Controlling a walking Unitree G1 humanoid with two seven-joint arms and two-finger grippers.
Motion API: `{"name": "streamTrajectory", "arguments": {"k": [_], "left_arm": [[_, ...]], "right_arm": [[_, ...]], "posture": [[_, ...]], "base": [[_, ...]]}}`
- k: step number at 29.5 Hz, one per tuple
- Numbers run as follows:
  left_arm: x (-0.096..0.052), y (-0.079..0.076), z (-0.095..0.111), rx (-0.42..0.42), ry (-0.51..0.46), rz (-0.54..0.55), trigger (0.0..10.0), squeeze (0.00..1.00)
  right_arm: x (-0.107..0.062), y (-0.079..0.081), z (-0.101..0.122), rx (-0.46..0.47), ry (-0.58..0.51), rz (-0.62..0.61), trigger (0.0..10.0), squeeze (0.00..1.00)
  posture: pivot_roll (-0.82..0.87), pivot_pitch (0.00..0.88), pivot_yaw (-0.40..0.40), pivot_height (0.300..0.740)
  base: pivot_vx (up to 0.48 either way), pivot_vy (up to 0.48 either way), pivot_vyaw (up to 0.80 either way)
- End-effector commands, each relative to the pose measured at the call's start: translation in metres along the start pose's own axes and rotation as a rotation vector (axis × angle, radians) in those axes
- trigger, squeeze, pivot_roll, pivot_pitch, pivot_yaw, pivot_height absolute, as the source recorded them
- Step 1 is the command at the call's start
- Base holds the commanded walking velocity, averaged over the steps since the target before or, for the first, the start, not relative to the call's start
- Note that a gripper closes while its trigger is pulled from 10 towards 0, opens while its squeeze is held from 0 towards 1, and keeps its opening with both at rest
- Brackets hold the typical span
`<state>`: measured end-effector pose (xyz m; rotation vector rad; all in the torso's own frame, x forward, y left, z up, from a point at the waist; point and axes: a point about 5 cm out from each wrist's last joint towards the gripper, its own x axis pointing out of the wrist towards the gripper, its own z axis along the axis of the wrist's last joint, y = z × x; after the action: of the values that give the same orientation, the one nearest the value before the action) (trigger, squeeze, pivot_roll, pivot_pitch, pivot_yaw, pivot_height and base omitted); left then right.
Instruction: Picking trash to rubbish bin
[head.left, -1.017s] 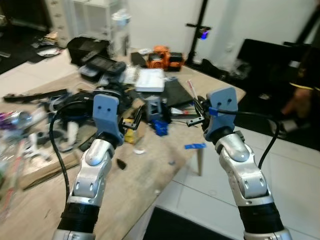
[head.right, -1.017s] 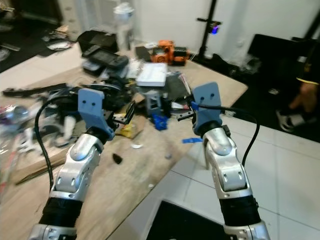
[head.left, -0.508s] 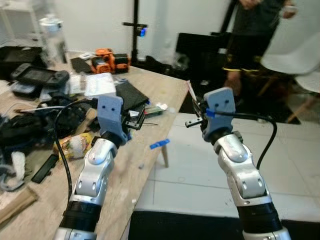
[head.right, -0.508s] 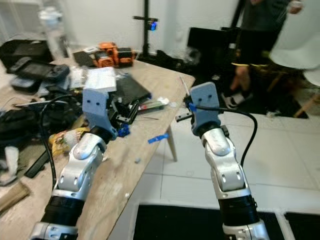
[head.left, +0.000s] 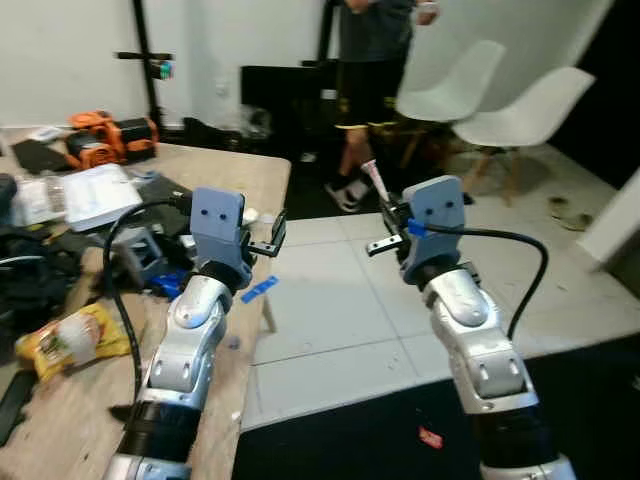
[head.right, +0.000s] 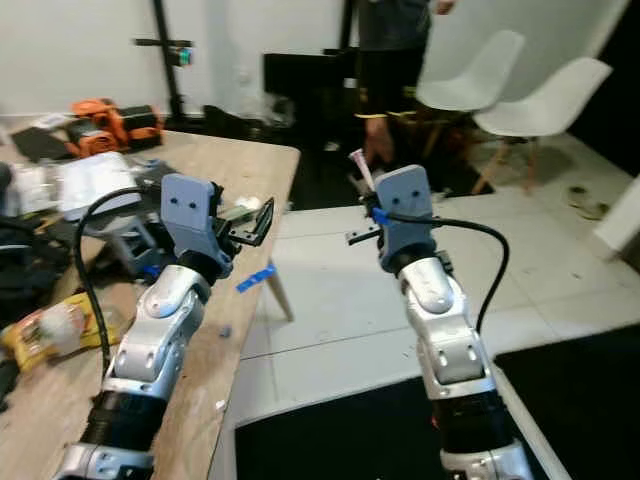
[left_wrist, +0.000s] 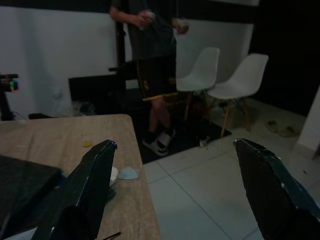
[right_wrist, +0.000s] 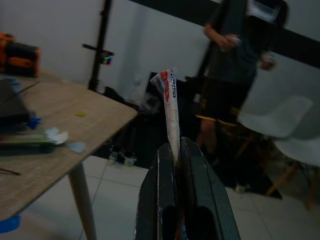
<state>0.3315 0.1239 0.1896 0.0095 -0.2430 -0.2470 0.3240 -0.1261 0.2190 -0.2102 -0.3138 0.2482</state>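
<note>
While left gripper (left_wrist: 172, 190) gapes wide, right gripper (right_wrist: 176, 150) pinches a wrapper (right_wrist: 169, 107).

The table (head.left: 265, 175) stood at the left, two chairs (head.left: 500, 110) behind at the right, a person (head.left: 370, 60) between them.

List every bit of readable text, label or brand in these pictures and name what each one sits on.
Sachet pinched in the right gripper: red print runs along its upper end, too small and blurred to read for certain.
Yellow snack packet on the table: print too blurred to read.
White booklet and orange tool on the table: no legible text.
Left gripper: open, empty, unmarked.
</note>
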Motion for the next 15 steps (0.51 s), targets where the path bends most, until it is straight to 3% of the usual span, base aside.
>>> {"name": "streamTrajectory", "arguments": {"k": [1,15], "left_arm": [[-0.0009,0.0005,-0.0048,0.012,0.020,0.001,10.0,0.00],[-0.0017,0.0016,-0.0045,0.012,0.018,0.010,10.0,0.00]], "right_arm": [[-0.0009,-0.0042,-0.0033,-0.008,0.010,-0.009,10.0,0.00],[-0.0003,-0.0038,-0.0034,-0.008,0.008,-0.002,10.0,0.00]], "posture": [[-0.09,0.033,-0.037,0.740],[-0.09,0.034,-0.040,0.740]], "base": [[0.000,0.000,-0.80],[0.000,0.000,-0.80]]}}
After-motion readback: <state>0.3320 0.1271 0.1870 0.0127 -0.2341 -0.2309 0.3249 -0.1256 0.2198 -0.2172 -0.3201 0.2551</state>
